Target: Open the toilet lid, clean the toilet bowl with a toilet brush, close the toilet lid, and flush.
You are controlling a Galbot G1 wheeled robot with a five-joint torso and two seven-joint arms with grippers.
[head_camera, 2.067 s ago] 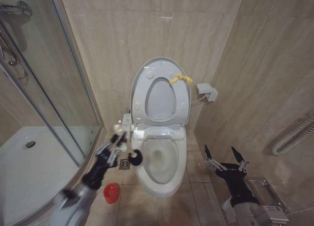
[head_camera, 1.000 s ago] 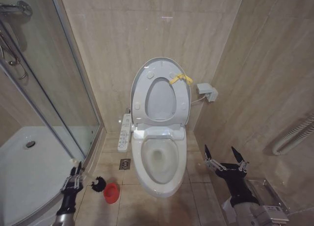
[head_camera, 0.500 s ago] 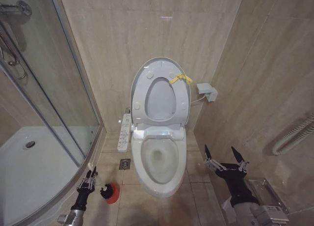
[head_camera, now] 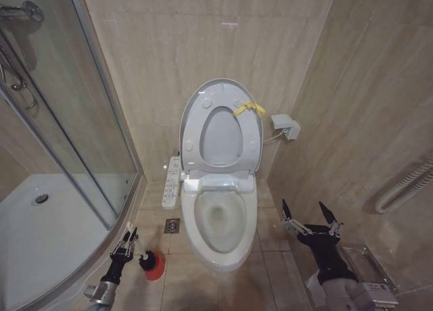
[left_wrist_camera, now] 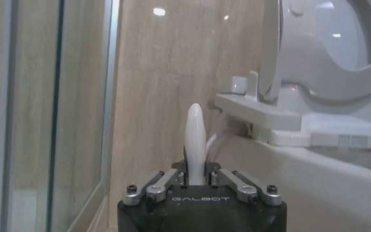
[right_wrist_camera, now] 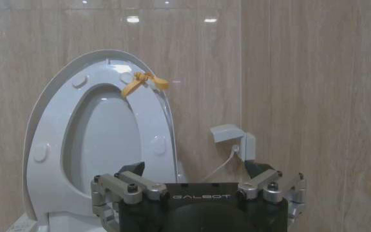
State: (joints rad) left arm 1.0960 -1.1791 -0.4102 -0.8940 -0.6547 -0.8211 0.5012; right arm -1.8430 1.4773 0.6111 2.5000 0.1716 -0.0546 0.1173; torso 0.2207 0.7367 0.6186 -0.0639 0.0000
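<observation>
Seating light, stiff brush (head_camera: pixel 145 260) into red holder (head_camera: pixel 155 266), left tool (head_camera: pixel 125 245) clamped on thin slick handle (left_wrist_camera: pixel 194 144); right tool (head_camera: pixel 310 220) idling wide open, empty.

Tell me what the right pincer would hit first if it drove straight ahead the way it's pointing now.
Probably the raised toilet lid. The open right pincer aims between the lid's edge and the small wall box, so it might reach the tiled wall instead; depth is unclear.

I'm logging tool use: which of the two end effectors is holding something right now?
The left end effector, low beside the red holder, is clamped on the toilet brush handle; the right end effector is open.
</observation>
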